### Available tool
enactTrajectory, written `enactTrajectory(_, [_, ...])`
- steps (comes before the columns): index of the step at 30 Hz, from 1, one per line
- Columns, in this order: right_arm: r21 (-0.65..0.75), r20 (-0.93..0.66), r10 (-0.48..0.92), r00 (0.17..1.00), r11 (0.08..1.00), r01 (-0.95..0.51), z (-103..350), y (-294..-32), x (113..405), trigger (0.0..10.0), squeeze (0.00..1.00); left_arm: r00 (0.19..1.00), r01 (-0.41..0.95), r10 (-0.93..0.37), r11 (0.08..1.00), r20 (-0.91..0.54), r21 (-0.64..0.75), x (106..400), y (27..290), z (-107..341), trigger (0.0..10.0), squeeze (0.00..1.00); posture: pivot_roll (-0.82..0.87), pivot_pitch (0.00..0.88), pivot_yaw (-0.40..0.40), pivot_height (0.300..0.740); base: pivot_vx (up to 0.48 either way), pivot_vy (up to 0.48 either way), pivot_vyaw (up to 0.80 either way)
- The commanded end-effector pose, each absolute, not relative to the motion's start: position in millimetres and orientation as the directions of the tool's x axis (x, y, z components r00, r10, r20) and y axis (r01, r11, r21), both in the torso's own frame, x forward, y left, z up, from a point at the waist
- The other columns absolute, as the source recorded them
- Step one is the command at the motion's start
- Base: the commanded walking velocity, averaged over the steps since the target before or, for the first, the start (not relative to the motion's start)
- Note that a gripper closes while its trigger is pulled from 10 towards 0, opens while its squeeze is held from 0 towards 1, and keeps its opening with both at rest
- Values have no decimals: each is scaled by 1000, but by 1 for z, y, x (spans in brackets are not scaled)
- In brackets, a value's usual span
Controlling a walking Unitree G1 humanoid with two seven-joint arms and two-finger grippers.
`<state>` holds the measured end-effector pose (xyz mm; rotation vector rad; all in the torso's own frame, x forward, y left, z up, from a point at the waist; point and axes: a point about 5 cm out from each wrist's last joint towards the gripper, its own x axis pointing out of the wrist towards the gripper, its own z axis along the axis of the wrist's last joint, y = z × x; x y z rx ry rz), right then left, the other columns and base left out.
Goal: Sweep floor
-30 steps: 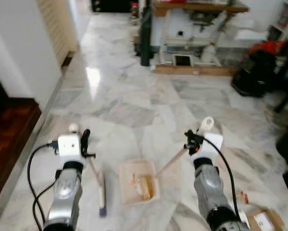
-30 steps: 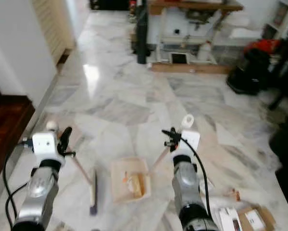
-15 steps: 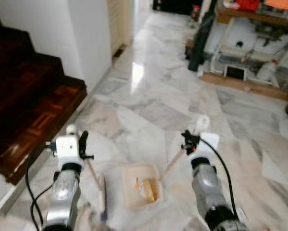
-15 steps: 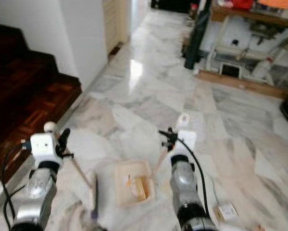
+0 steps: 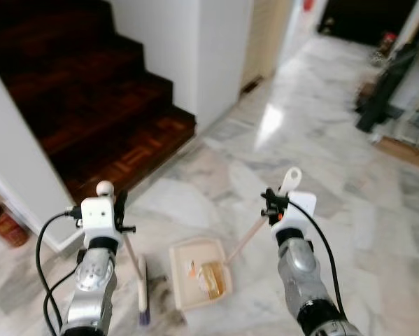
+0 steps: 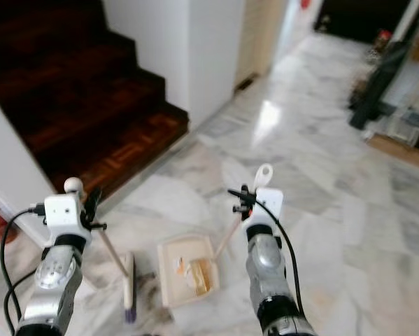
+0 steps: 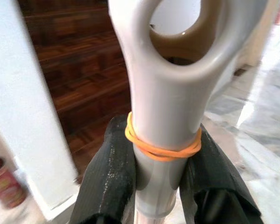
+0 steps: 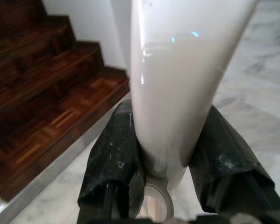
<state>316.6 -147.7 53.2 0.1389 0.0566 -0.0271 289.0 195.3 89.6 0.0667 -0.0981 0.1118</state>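
My left gripper (image 5: 119, 211) is shut on the grey handle of a broom (image 7: 162, 116), just below its looped end and an orange rubber band (image 7: 162, 148). The thin stick runs down to the broom head (image 5: 143, 297) on the marble floor. My right gripper (image 5: 271, 204) is shut on the white handle (image 8: 177, 79) of a cream dustpan (image 5: 188, 294). The pan lies flat between my arms and holds some yellowish and orange litter (image 5: 208, 274). Broom head and pan sit a little apart.
Dark wooden stairs (image 5: 90, 105) rise at the left, beside a white wall corner (image 5: 219, 49). A red can (image 5: 5, 225) stands at the far left. Glossy marble floor (image 5: 349, 182) stretches ahead and right, with a dark bag (image 5: 385, 84) and shelving far right.
The whole view has swung left: the stairs now take up the left half, and the workbench and clutter have slid off to the right. Both grippers keep their hold.
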Motion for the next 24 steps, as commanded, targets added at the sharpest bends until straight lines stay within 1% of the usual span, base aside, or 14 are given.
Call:
enactTrajectory(1, [139,-3,-21,1000,990,21,66,-146,324,10000,0,983,-119,108,991,145,64,291,196,99,10000,0,64,35,-60,740,0,0,794])
enactTrajectory(9, [139,-6,-16,1000,990,16,65,-144,323,10000,0,984,-119,108,991,142,68,291,196,98,10000,0,69,31,-61,740,0,0,794])
enactTrajectory(24, [139,-8,-14,1000,990,15,65,-144,323,10000,0,984,-128,118,989,137,71,290,197,98,10000,0,72,53,-64,740,0,0,794])
